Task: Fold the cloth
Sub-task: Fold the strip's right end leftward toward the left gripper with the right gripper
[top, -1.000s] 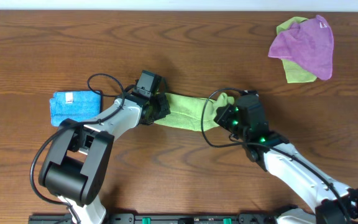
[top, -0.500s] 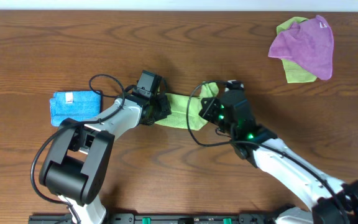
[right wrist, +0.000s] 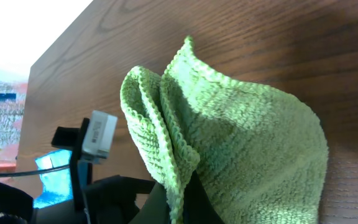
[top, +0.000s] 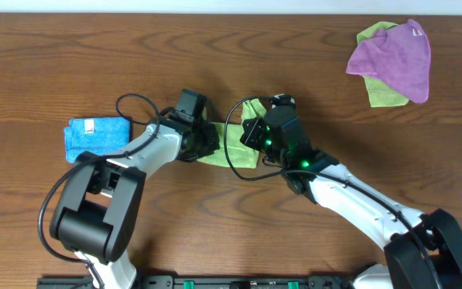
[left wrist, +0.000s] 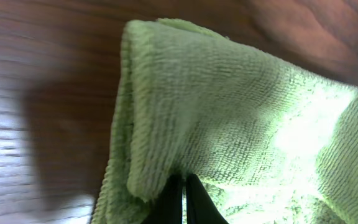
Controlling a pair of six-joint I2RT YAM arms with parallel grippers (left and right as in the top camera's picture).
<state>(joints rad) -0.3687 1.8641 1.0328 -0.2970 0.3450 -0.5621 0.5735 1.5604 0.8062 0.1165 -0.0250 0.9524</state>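
The lime cloth (top: 224, 148) lies bunched on the wooden table between my two grippers. My left gripper (top: 205, 141) is shut on its left end. In the left wrist view its fingertips (left wrist: 184, 182) pinch a doubled edge of the cloth (left wrist: 241, 112). My right gripper (top: 252, 133) is shut on the right end and holds it lifted, folded over toward the left gripper. In the right wrist view the gripper (right wrist: 182, 186) clamps a doubled hem of the cloth (right wrist: 247, 130), with the left arm (right wrist: 98, 134) close behind it.
A bright blue folded cloth (top: 96, 136) with a white tag lies left of the left arm. A purple cloth (top: 395, 58) lies on another lime cloth (top: 383, 95) at the far right corner. The right wrist view also shows the blue cloth (right wrist: 53, 173).
My right gripper has moved left with its end of the cloth, closing on the left gripper. The stretched cloth has shortened and doubled over. The left gripper has stayed put.
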